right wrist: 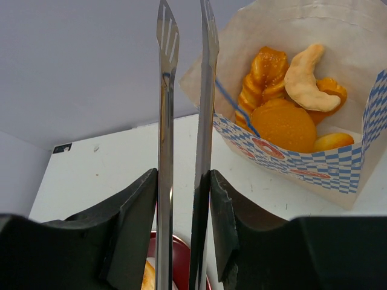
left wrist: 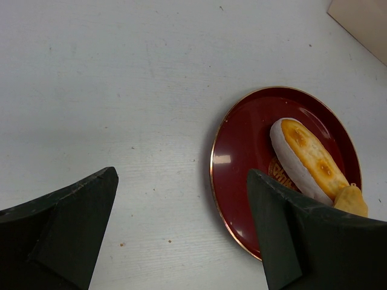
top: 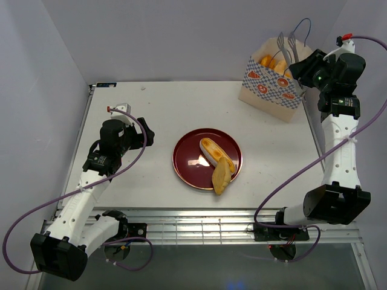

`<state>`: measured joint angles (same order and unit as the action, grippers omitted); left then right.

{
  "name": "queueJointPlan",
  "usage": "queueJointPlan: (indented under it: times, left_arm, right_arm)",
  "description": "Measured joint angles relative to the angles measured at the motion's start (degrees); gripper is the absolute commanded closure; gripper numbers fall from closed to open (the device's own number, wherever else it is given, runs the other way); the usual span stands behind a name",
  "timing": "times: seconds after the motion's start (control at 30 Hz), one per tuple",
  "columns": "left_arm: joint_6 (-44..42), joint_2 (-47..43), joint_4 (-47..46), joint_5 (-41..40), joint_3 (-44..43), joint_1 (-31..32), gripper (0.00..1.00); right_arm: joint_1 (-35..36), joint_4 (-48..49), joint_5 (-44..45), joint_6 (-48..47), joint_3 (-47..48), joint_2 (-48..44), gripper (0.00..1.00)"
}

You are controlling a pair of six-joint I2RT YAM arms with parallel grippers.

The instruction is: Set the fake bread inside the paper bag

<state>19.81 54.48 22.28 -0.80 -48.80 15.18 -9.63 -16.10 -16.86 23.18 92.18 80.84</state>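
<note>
The fake bread left out is an oval roll (top: 210, 151) and a flat wedge (top: 221, 177) on the round dark red plate (top: 187, 163). Both also show in the left wrist view, the roll (left wrist: 305, 158) and the wedge (left wrist: 354, 201). The paper bag (top: 269, 84) stands open at the back right and holds several pastries (right wrist: 284, 124), with a pale croissant (right wrist: 305, 81) on top. My right gripper (top: 300, 67) (right wrist: 182, 175) is shut on metal tongs (top: 287, 45) (right wrist: 164, 121), whose empty tips are over the bag's mouth. My left gripper (top: 147, 136) (left wrist: 181, 229) is open and empty, left of the plate.
Grey walls close in the table on the left, back and right. The bag's blue cord handle (top: 305, 24) sticks up beside the tongs. The table's metal front rail (top: 199, 229) runs between the arm bases.
</note>
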Motion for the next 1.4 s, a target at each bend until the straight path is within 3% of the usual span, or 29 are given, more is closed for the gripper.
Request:
queueJointPlan:
  times: [0.23, 0.47, 0.73, 1.03, 1.23, 1.4]
  left_arm:
    - [0.0, 0.0, 0.0, 0.0, 0.0, 0.0, 0.02]
    - [0.0, 0.0, 0.0, 0.0, 0.0, 0.0, 0.02]
    - [0.0, 0.1, 0.0, 0.0, 0.0, 0.0, 0.02]
    - [0.0, 0.3, 0.0, 0.0, 0.0, 0.0, 0.02]
    - [0.0, 0.6, 0.0, 0.0, 0.0, 0.0, 0.02]
    - [0.0, 0.6, 0.0, 0.0, 0.0, 0.0, 0.02]
  right_arm:
    - [-0.1, 1.2, -4.3, 0.4, 0.0, -0.7, 0.57]
    - [3.1, 5.6, -11.4, 0.5, -6.8, -8.5, 0.57]
    - [20.1, 7.2, -11.3, -2.9, -25.2, -17.9, 0.56]
    - [34.0, 9.2, -6.8, -6.2, -47.3, -26.3, 0.56]
    - [47.3, 11.3, -1.1, -7.4, -58.4, -28.0, 0.56]
    - [52.9, 16.0, 2.6, -5.7, -64.7, -28.1, 0.55]
